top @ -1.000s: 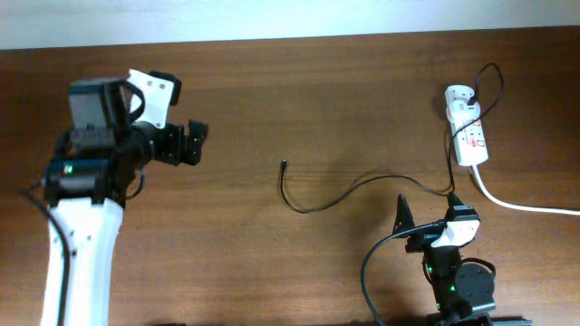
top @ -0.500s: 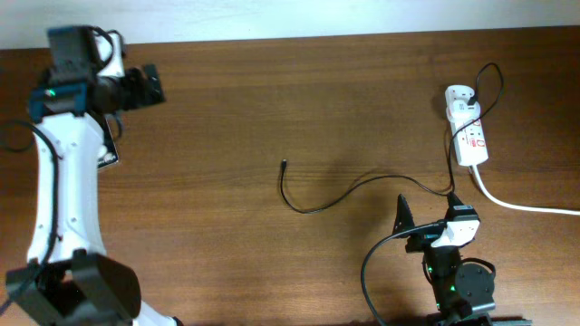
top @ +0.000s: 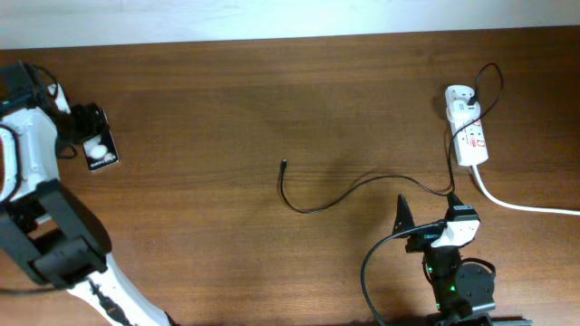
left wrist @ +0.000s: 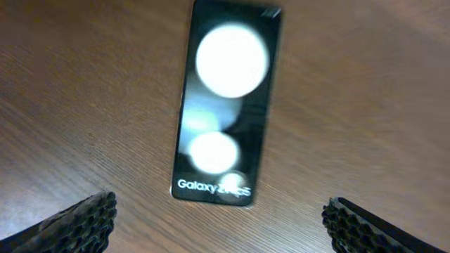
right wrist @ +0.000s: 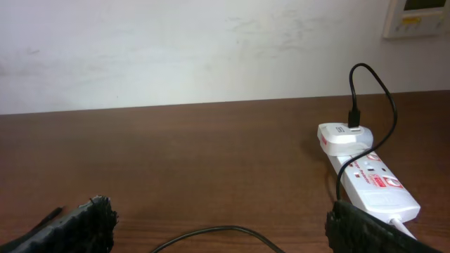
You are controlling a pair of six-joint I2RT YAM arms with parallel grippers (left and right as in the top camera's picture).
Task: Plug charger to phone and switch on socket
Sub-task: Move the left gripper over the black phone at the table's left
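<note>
We found the phone (left wrist: 223,105) flat near the left edge of the table (top: 272,91), the left gripper (left wrist: 225,225) newly swung across to hover over it, jaws spread and empty, while the charger (top: 335,195) cable's free end lay well apart mid-table, unplugged.

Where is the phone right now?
From overhead, the phone lies flat on the far left of the table, just in front of the left tool, far from the cable tip at the middle.
</note>
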